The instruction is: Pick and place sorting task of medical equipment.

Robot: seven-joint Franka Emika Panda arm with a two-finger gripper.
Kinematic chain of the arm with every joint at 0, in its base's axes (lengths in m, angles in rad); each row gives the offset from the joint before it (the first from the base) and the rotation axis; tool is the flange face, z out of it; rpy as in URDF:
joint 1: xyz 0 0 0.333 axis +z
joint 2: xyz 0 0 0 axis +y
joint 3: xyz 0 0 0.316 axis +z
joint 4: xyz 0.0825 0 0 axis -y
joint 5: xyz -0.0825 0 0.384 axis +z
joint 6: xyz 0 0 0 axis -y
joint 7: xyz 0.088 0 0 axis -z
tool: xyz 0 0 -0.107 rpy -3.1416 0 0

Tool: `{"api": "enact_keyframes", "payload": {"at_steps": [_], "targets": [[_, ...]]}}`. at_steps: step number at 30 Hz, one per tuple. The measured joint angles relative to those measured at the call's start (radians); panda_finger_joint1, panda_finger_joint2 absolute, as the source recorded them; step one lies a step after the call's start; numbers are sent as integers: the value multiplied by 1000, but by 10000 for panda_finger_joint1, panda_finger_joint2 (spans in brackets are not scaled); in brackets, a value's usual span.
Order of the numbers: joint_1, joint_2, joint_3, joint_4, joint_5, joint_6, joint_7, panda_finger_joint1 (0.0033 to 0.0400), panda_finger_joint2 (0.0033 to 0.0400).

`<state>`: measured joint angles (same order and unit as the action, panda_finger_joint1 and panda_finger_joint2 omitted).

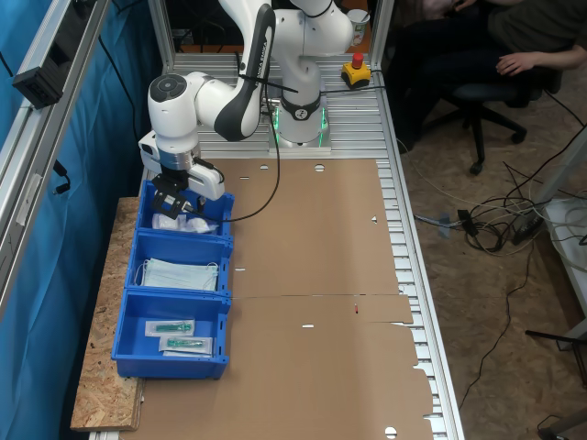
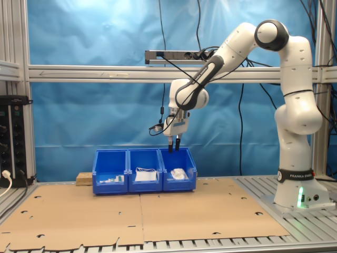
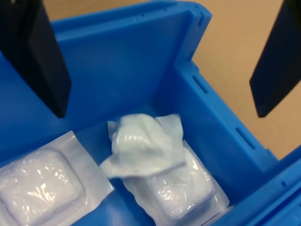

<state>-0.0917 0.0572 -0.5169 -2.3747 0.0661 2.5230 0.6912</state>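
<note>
Three blue bins (image 1: 174, 357) sit in a row on the cardboard-covered counter (image 1: 312, 275). The end bin (image 3: 141, 56) holds white gauze packets (image 3: 155, 155); the middle, face masks (image 1: 180, 274); the last, green-tipped instrument packets (image 1: 179, 335). The hand (image 2: 174, 151) hangs above the gauze, fingers (image 3: 37, 52) spread wide, holding nothing.

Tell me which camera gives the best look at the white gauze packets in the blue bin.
The wrist view: the square white gauze packets lie close below the open hand, with their clear wrapping and puffy pads distinct. In the first exterior view they are a small white patch under the hand; in the second exterior view, a white lump in the blue plastic bin.
</note>
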Motion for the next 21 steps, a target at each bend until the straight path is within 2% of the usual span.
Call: {"api": "enact_keyframes", "payload": {"at_steps": [3, 4, 15, 21], "targets": [[0, 0, 0, 0, 0, 0, 0, 335, 335], [1, 0, 0, 0, 0, 0, 0, 386, 386], [18, -7, 10, 5, 0, 0, 0, 397, 397], [54, -30, 36, 13, 0, 0, 0, 399, 399]]}}
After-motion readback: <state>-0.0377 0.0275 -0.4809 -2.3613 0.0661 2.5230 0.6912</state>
